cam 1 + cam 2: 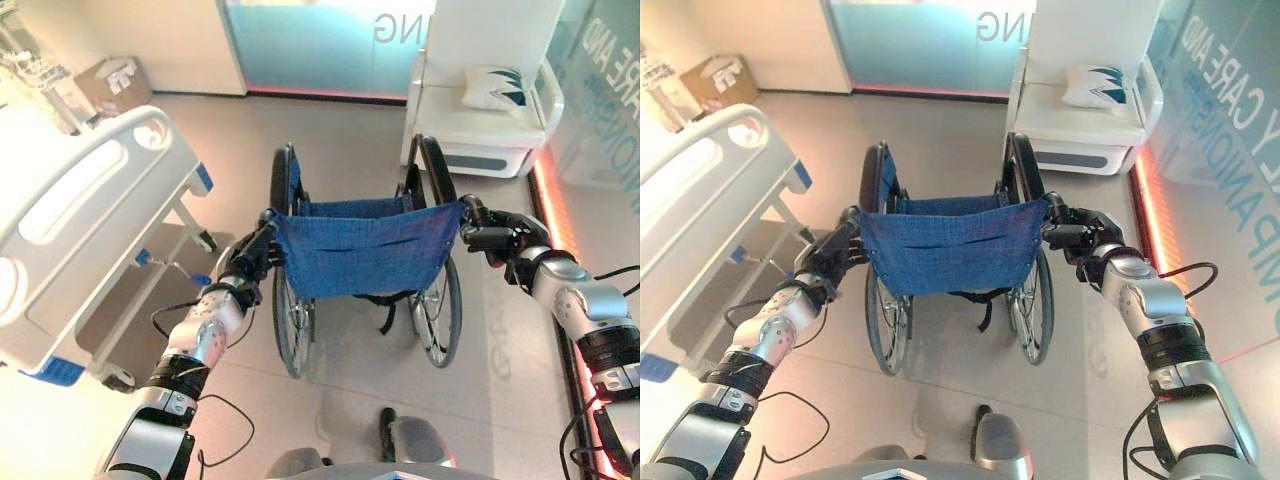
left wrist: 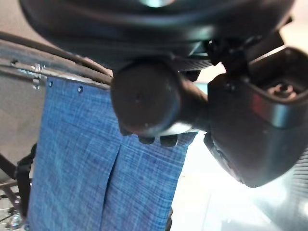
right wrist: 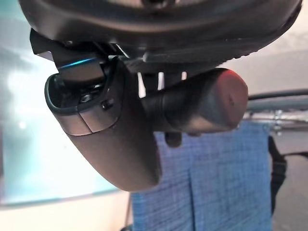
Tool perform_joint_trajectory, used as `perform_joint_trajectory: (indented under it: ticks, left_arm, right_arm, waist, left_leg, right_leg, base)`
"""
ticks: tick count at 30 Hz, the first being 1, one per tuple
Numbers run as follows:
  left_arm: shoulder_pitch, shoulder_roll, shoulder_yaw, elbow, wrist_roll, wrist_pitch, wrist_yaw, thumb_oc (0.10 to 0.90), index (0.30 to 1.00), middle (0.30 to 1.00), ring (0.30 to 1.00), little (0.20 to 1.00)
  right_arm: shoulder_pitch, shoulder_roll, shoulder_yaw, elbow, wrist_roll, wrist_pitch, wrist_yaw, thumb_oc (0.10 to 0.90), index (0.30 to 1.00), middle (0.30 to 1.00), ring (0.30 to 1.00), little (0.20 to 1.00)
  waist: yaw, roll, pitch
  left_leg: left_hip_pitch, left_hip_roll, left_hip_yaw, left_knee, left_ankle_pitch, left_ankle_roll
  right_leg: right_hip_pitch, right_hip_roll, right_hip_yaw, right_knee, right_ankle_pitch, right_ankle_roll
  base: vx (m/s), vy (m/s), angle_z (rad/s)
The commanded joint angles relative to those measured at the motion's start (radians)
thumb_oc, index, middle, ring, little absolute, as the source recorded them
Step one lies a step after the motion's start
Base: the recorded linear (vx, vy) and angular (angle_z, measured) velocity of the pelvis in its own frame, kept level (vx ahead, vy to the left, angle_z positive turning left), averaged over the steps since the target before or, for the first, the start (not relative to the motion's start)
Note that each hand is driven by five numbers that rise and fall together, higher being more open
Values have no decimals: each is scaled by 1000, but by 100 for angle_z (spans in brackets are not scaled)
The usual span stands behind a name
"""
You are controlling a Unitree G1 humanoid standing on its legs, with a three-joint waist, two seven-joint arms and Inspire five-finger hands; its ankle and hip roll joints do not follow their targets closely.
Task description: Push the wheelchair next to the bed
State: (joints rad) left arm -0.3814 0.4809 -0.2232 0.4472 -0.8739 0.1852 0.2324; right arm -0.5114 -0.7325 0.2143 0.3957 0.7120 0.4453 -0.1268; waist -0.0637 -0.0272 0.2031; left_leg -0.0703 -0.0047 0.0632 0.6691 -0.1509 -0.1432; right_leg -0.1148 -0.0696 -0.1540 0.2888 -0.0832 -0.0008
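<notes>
**wheels_n_bots:** So the wheelchair (image 1: 365, 250) sits mid-floor, straight ahead of the robot, blue fabric backrest (image 1: 365, 248) facing it. Its long axis runs straight away from the robot, front end aimed at the blue glass panel in the far wall. The bed (image 1: 75, 215) is off on the robot's left, and there's a clear strip of floor between its side rail and the chair's left wheel (image 1: 292, 320). So near the bed, but not alongside it yet, I'd say.

**gripcheck:** What about the hands?

**wheels_n_bots:** One on each push handle. The left hand (image 1: 252, 262) has its fingers curled round the left handle (image 2: 144, 98); the wrist view shows the handle's round end poking out of the grasp with the thumb closed beside it. The right hand (image 1: 1085, 235) does the same with the right handle (image 3: 202, 106), fingers wrapped over the top, thumb clamped under. Both handles point back toward the robot, so the chair lies dead ahead of both palms.

**gripcheck:** Which arm matters most?

**wheels_n_bots:** Just my read: the left arm is on the bed side, so the right one probably has to push harder to swing the nose leftward. A straight shove heads it for the glass panel instead.

**gripcheck:** And that cardboard box (image 1: 112, 82)?

**wheels_n_bots:** Far back beyond the bed. Not in the way.
</notes>
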Motion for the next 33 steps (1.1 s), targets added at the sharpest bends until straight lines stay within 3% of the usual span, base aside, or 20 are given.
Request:
perform_joint_trajectory:
  ticks: [1, 2, 4, 5, 6, 8, 9, 11, 14, 16, 20, 23, 24, 25, 27, 33]
  left_arm:
    - [-36, -20, -13, -84, -57, -85, -44, 400, 300, 300, 300, 300]
    - [-38, -19, -6, -82, -52, -87, -56, 400, 300, 300, 300, 300]
    - [-39, -11, -1, -77, -49, -91, -69, 400, 300, 300, 300, 300]
    - [-46, 6, 6, -60, -51, -91, -91, 400, 300, 300, 300, 300]
    - [-49, 10, 7, -54, -51, -93, -97, 400, 300, 300, 300, 300]
    - [-49, 32, 11, -38, -50, -93, -130, 400, 300, 300, 300, 300]
    - [-42, 40, 10, -39, -52, -94, -136, 400, 300, 300, 300, 300]
    - [-29, 45, 11, -47, -53, -94, -138, 400, 300, 300, 300, 300]
    - [-23, 49, 28, -39, -47, -85, -142, 400, 300, 300, 300, 300]
    - [-33, 47, 25, -4, -42, -102, -141, 400, 300, 300, 300, 300]
    - [-68, 41, 19, 27, -30, -105, -137, 400, 300, 300, 300, 300]
    - [-79, 21, 14, 31, -17, -123, -119, 400, 300, 300, 300, 300]
    - [-81, 15, 13, 34, -15, -125, -118, 400, 300, 300, 300, 300]
    - [-84, -3, 11, 41, 0, -135, -110, 400, 300, 300, 300, 300]
    - [-84, -14, 10, 38, 13, -134, -104, 400, 300, 300, 300, 300]
    - [-61, -37, 13, 19, 62, -134, -122, 400, 300, 300, 300, 300]
  right_arm:
    - [-35, 47, 96, -104, 3, -54, 124, 400, 300, 300, 300, 300]
    - [-32, 52, 97, -108, 0, -58, 107, 400, 300, 300, 300, 300]
    - [-39, 57, 98, -107, 1, -54, 99, 400, 300, 300, 300, 300]
    - [-59, 61, 109, -98, 6, -50, 85, 400, 300, 300, 300, 300]
    - [-64, 61, 112, -94, 8, -49, 82, 400, 300, 300, 300, 300]
    - [-70, 51, 126, -88, 26, -57, 66, 400, 300, 300, 300, 300]
    - [-60, 45, 125, -94, 32, -60, 65, 400, 300, 300, 300, 300]
    - [-39, 37, 113, -102, 29, -60, 75, 400, 300, 300, 300, 300]
    - [-18, 47, 103, -91, 7, -72, 107, 400, 300, 300, 300, 300]
    - [20, 62, 90, -110, 3, -86, 137, 400, 300, 300, 300, 300]
    - [34, 78, 75, -107, 2, -118, 153, 400, 300, 300, 300, 300]
    - [40, 100, 72, -106, 1, -163, 168, 400, 300, 300, 300, 300]
    - [37, 101, 71, -107, 3, -163, 167, 400, 300, 300, 300, 300]
    - [25, 104, 69, -95, -8, -177, 183, 400, 300, 300, 300, 300]
    - [10, 102, 75, -81, -18, -188, 195, 400, 300, 300, 300, 300]
    - [-85, 83, 77, 5, -9, -192, 167, 400, 300, 300, 300, 300]
  waist:
    - [-27, -46, -66]
    - [-14, -40, -46]
    - [-6, -36, -41]
    - [11, -20, -25]
    - [16, -16, -25]
    - [58, 14, -19]
    - [74, 16, -23]
    - [87, 10, -29]
    - [99, 0, -55]
    - [102, -14, -66]
    - [122, -35, -80]
    - [132, -41, -82]
    - [132, -37, -83]
    - [128, -24, -83]
    - [128, -18, -85]
    - [122, -11, -67]
  left_leg:
    - [14, 10, 93, 159, 214, 64]
    - [-31, 44, 105, 104, 178, 87]
    - [-31, 51, 115, -19, 187, 97]
    - [-32, 56, 138, -212, 206, 97]
    - [-37, 54, 143, -253, 219, 94]
    - [-107, 41, 138, -523, 323, 62]
    - [-133, 40, 136, -604, 356, 55]
    - [-144, 34, 140, -652, 369, 52]
    - [-134, 23, 153, -623, 336, 76]
    - [-117, 13, 167, -570, 272, 105]
    - [-116, -21, 165, -511, 202, 150]
    - [-87, -50, 157, -510, 179, 185]
    - [-75, -53, 158, -515, 174, 190]
    - [-38, -60, 159, -525, 157, 204]
    - [-14, -62, 163, -531, 147, 207]
    - [101, -56, 154, -566, 111, 197]
  right_leg:
    - [106, 0, -6, -122, 77, 1]
    - [141, 13, 5, -118, 57, -2]
    - [155, 24, 14, -115, 40, 0]
    - [183, 51, 23, -108, 17, 4]
    - [185, 58, 24, -109, 17, 4]
    - [254, 114, 44, -124, -13, 6]
    - [297, 125, 61, -144, -26, 8]
    - [340, 124, 75, -164, -41, 12]
    - [383, 101, 84, -195, -61, 28]
    - [403, 55, 43, -183, -85, 48]
    - [404, -5, -11, -129, -85, 83]
    - [340, -91, -56, 74, 39, 129]
    - [317, -108, -58, 134, 65, 129]
    - [265, -137, -69, 274, 116, 128]
    - [235, -156, -84, 308, 132, 125]
    - [123, -144, -164, 59, 93, 112]
  base:
    - [282, -111, -2]
    - [287, -40, 18]
    - [318, 26, 11]
    - [299, 65, -6]
    - [443, 110, -8]
    - [520, 118, 4]
    - [417, 83, 0]
    - [400, 97, -26]
    - [403, 137, -60]
    - [351, 162, -76]
    - [250, 141, -18]
    - [252, 205, -24]
    - [340, 318, -12]
    - [271, 244, -5]
    - [260, 167, 10]
    - [260, -50, -20]
